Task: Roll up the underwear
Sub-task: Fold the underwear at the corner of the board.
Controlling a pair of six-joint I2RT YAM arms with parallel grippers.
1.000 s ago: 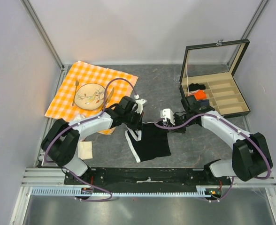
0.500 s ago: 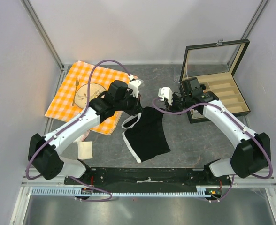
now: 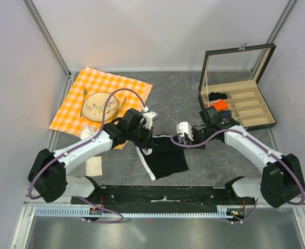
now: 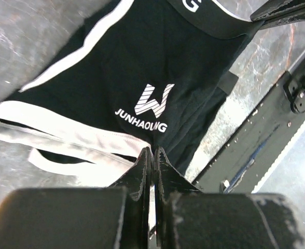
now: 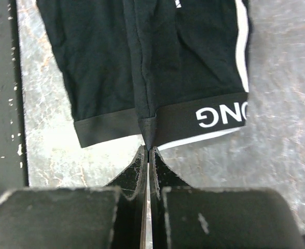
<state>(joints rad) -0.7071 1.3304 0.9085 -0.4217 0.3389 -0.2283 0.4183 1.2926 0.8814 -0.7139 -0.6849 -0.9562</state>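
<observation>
- The underwear [image 3: 165, 155] lies mostly flat on the worktop [image 3: 178, 98] between the two arms, not yet rolled.
- The left end effector [image 4: 152, 151] is pressed together, pinching the white trim at one edge.
- The right end effector [image 5: 146, 148] pinches the black waistband, with the fabric ridged at its tips.
- Looks like the laying-out step. Next move likely calls for letting go, smoothing, then a tight roll from one edge.

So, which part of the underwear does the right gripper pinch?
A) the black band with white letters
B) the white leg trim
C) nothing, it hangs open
A: in the right wrist view, the right gripper is shut on the lettered black band of the underwear.
</observation>
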